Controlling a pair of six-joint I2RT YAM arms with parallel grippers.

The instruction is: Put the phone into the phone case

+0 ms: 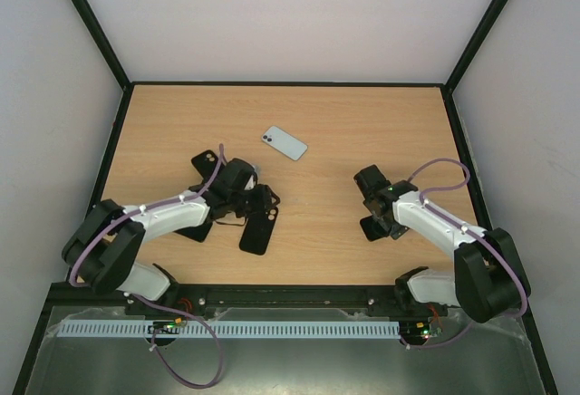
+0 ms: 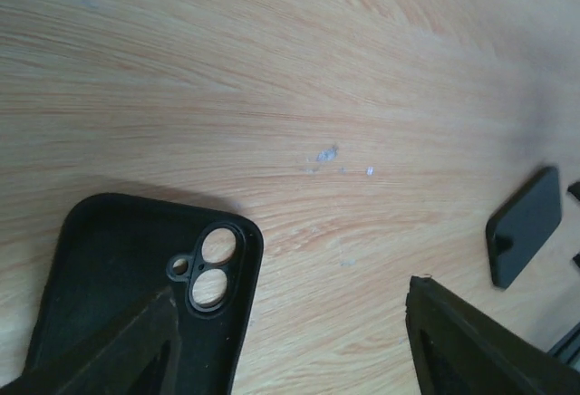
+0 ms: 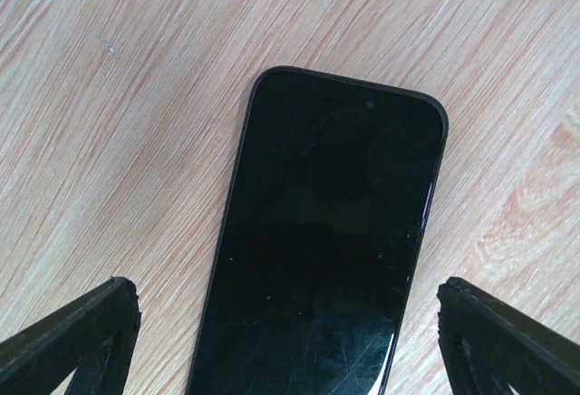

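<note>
Phone, black shiny flat slab [image 3: 326, 232], lies on light wooden surface [image 3: 109, 141] between fingers of open right pincer [image 3: 288, 291]. Black phone case with camera hole [image 2: 109, 259] lies by open left pincer [image 2: 292, 288]. Step, likely: grabbing phone. Next: squeeze sides, lift, carry to case.

Wood tbl [image 1: 381, 123]; white walls [image 1: 290, 14]

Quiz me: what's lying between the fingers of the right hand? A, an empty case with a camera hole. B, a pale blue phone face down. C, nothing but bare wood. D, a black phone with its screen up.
D: the right wrist view shows a black phone flat on the table, glossy screen up, with the right hand spread open around it and wood showing on both sides.
</note>
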